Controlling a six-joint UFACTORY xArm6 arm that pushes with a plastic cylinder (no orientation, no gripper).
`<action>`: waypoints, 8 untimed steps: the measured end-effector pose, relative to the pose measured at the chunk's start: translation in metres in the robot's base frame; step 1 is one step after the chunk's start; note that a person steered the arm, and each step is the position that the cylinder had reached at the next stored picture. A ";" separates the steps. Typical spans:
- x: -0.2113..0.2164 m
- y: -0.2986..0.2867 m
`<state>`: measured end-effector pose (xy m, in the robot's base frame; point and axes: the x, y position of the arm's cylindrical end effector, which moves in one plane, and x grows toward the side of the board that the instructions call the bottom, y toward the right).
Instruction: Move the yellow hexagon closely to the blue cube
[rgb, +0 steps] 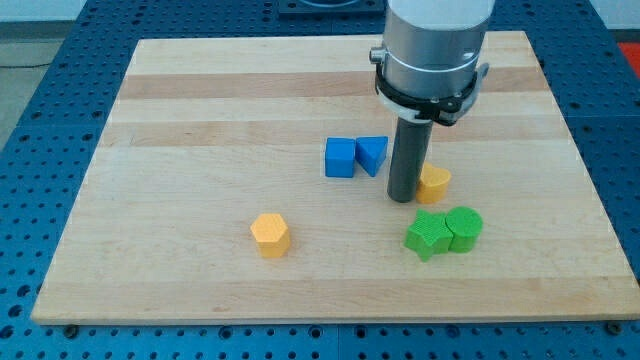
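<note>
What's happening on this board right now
My tip rests just left of a yellow block partly hidden behind the rod. The yellow hexagon sits alone toward the view's bottom left, well away from the blue cube, which touches a blue triangular block. Two green blocks sit below the rod.

No readable text or labels, seemingly, anywhere.

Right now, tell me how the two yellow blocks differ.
The yellow hexagon stands alone at the view's lower left, fully visible; the other yellow block sits right of my tip, partly hidden by the rod, shape unclear. The hexagon lies far from the blue cube; the other lies nearer. Both are yellow and similar in size.
</note>
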<state>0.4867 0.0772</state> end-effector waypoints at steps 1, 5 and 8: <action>0.000 -0.004; 0.093 -0.115; 0.080 -0.172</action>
<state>0.5669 -0.0946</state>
